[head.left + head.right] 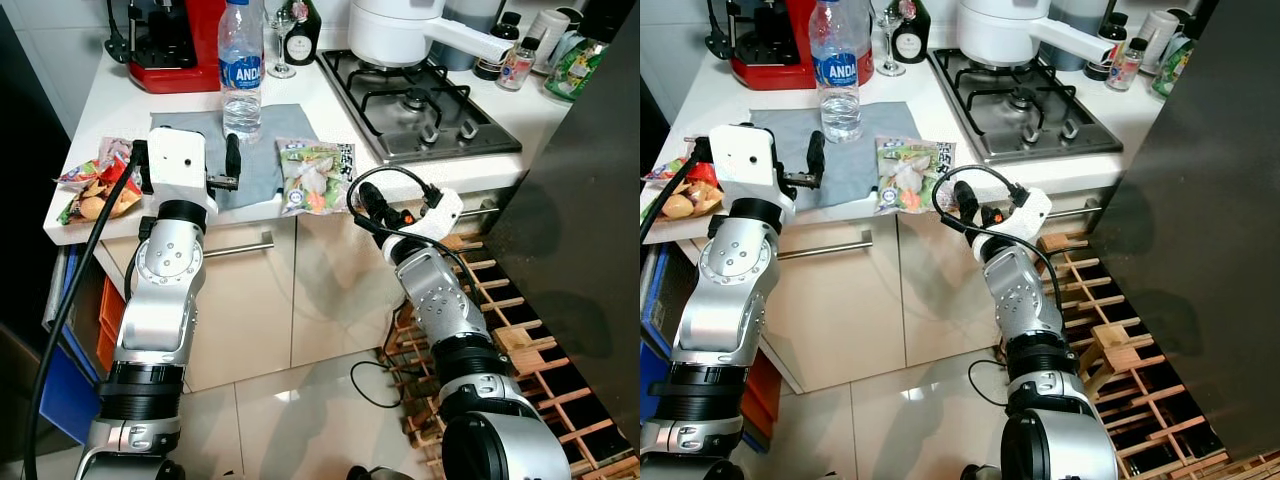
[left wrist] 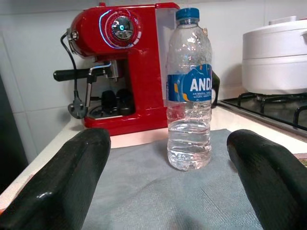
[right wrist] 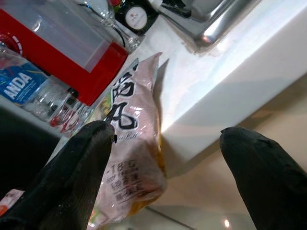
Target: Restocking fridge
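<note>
A clear water bottle (image 1: 241,70) with a blue label and cap stands on a grey cloth (image 1: 262,160) on the white counter. My left gripper (image 1: 222,165) is open, low over the cloth's front part, and points at the bottle (image 2: 188,91), which stands a little way beyond its fingers (image 2: 72,177). A bag of frozen balls (image 1: 315,175) lies at the counter's front edge, its end hanging over. My right gripper (image 1: 370,203) is open just below and beside that bag (image 3: 129,158), holding nothing.
A snack bag (image 1: 95,185) lies at the counter's left corner. A red coffee machine (image 1: 175,40), a wine glass, a gas hob (image 1: 415,100) and a white pot (image 1: 395,30) stand behind. A dark door panel (image 1: 590,230) and a wooden rack (image 1: 510,340) are on the right.
</note>
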Available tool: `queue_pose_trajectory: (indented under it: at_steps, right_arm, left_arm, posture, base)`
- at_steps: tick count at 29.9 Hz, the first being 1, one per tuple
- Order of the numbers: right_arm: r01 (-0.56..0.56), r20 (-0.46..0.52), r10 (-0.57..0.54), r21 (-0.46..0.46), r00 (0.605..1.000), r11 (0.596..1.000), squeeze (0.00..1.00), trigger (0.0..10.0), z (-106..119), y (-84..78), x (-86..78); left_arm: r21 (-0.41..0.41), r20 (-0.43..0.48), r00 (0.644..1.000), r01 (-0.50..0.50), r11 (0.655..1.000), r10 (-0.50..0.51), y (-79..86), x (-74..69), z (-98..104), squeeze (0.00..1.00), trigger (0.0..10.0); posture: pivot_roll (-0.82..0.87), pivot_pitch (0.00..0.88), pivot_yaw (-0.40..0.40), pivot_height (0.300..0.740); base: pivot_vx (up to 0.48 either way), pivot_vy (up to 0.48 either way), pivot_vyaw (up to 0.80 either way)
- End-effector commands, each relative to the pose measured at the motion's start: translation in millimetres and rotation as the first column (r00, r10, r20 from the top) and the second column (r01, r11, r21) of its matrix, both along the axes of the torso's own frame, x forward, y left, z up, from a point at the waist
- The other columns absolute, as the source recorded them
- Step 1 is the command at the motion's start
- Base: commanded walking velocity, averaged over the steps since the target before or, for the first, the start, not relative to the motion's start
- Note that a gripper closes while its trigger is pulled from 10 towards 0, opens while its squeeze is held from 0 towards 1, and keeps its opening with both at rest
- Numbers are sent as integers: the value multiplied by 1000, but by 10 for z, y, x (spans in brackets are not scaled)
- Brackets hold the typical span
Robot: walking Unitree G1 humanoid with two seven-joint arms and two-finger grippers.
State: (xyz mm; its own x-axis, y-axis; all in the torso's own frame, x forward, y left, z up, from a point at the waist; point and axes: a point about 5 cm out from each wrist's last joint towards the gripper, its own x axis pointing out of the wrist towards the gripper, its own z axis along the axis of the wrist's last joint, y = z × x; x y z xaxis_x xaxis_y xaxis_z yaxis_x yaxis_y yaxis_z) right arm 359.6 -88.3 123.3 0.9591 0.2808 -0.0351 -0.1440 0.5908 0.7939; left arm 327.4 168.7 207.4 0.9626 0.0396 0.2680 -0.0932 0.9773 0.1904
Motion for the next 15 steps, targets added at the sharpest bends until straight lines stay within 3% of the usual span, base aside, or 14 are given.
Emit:
queue_pose_trajectory:
  at_steps: [1, 15]
  right_arm:
    - [-66, 38, 63, 94, 997, 993, 0, 10000, 178, 319, 1]
    - [-195, -17, 198, 108, 980, 975, 0, 10000, 85, 630, -45]
  left_arm:
    - [12, -1, 1000, 6, 1000, -6, 2, 5, 16, 0, 10000]
    - [18, -3, 1000, 13, 1000, -13, -17, 13, 18, 0, 10000]
  posture:
    - [41, 0, -31, 740]
    - [58, 0, -29, 740]
  base:
    - [0, 0, 0]
    - [0, 0, 0]
